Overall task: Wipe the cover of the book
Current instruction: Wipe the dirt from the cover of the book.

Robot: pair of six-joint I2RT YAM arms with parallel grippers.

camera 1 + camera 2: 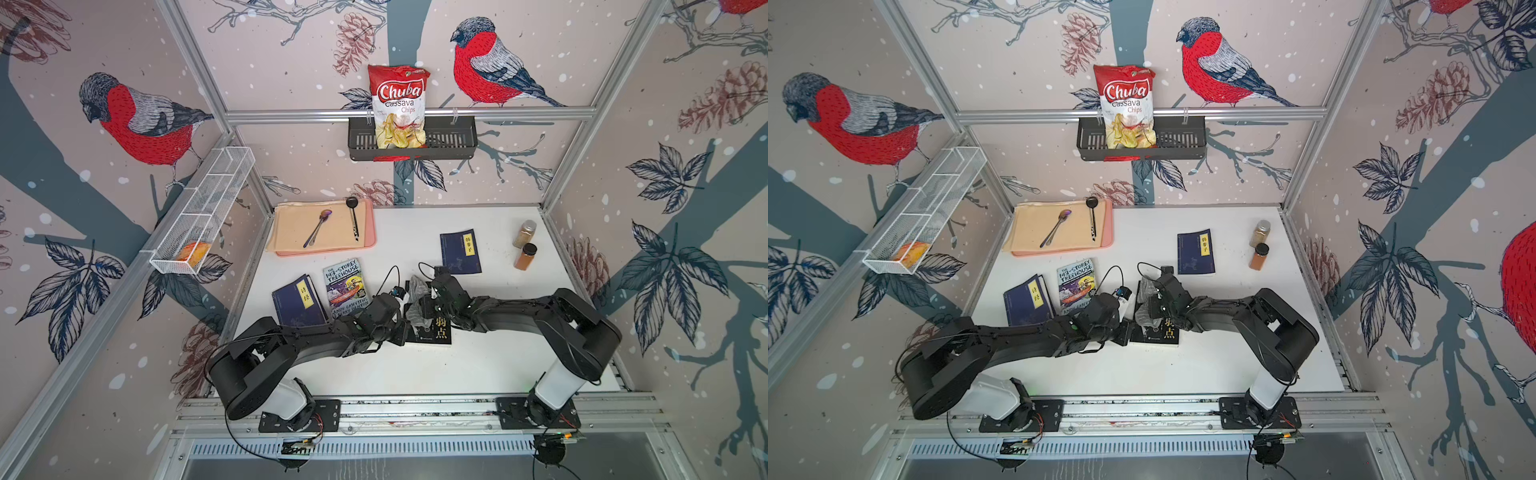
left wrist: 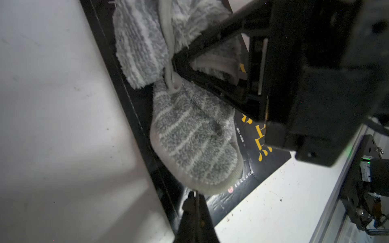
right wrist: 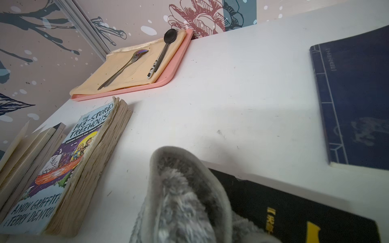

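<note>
The book (image 1: 437, 336) (image 1: 1166, 336) is black with yellow characters and lies flat at the table's front middle. A grey striped cloth (image 1: 417, 311) (image 1: 1146, 312) lies bunched on its cover. My right gripper (image 1: 424, 302) is shut on the cloth (image 2: 193, 143), and the cloth (image 3: 183, 199) hides its fingertips in the right wrist view. My left gripper (image 2: 194, 194) (image 1: 404, 332) is shut with nothing between its fingers. Its tips rest on the cover (image 2: 263, 168) near the book's left front corner, just short of the cloth's edge.
A Treehouse paperback (image 1: 345, 286) and a blue book (image 1: 297, 305) lie left of the black book. Another blue book (image 1: 459, 251) lies behind it. Two spice jars (image 1: 524, 245) stand at the right. A pink tray (image 1: 368, 245) with spoons sits at the back left.
</note>
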